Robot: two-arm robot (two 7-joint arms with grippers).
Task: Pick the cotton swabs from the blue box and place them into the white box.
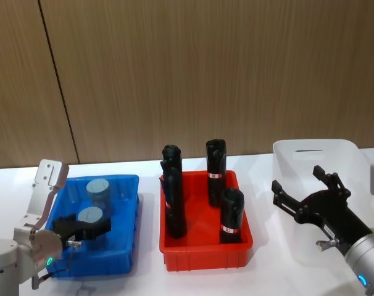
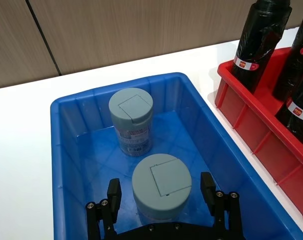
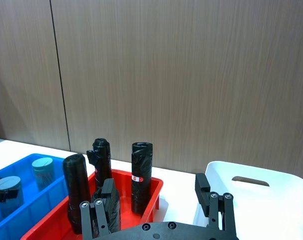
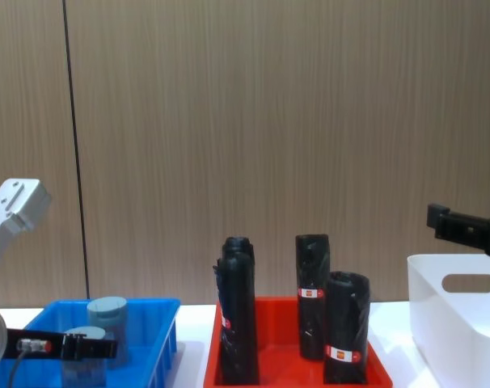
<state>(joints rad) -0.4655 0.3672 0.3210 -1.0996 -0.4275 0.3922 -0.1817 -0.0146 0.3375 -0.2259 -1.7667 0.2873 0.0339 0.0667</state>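
Note:
Two cotton swab jars with grey-blue lids stand in the blue box point(image 1: 129, 180) point(image 2: 66, 102). The far jar point(image 1: 99, 191) point(image 2: 131, 117) stands free. My left gripper point(image 1: 89, 224) point(image 2: 160, 190) is open, down inside the box, with one finger on each side of the near jar point(image 1: 90, 215) point(image 2: 161, 181) and a small gap at both sides. The white box point(image 1: 310, 145) point(image 3: 251, 172) point(image 4: 447, 323) stands at the far right. Over its near left part my right gripper point(image 1: 298, 179) point(image 3: 154, 184) hovers open, holding nothing.
A red tray point(image 1: 205, 256) point(image 2: 241, 100) sits between the two boxes and holds several tall black rolls point(image 1: 215, 163) with red-white labels. A wooden wall runs behind the white table point(image 1: 267, 163).

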